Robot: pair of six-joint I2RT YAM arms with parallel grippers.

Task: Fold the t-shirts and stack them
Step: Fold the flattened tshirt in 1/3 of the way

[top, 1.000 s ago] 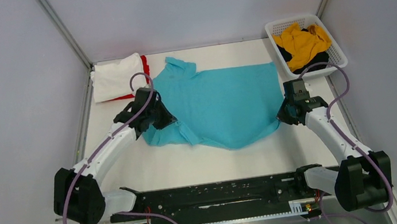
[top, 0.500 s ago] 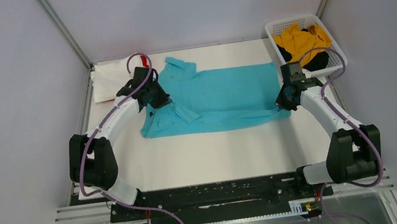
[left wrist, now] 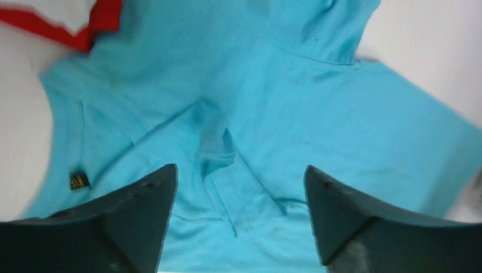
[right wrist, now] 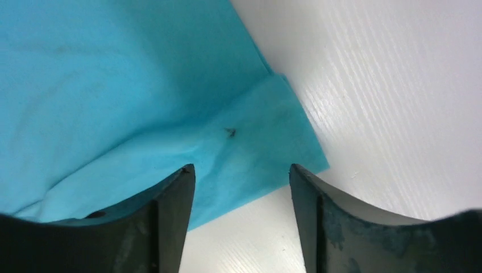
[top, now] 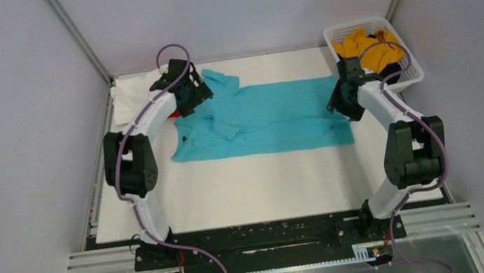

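- On the table (top: 246, 189), from above, the turquoise shirt (top: 272, 122) lies folded flat; left gripper (top: 189, 95) over its collar end, right gripper (top: 338, 103) at its hem end.
- Left wrist: jaws spread, empty, above the collar.
- Right wrist: jaws spread, empty, above a hem corner.

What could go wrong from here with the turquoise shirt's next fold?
1. The shirt is rumpled around the sleeve under the open left end effector; folding again could press those creases in.
2. The red shirt lies right beside the collar end; a regrasp there might pinch both.
3. Below the open right end effector the hem layers look uneven, so catching only one layer could undo the fold.
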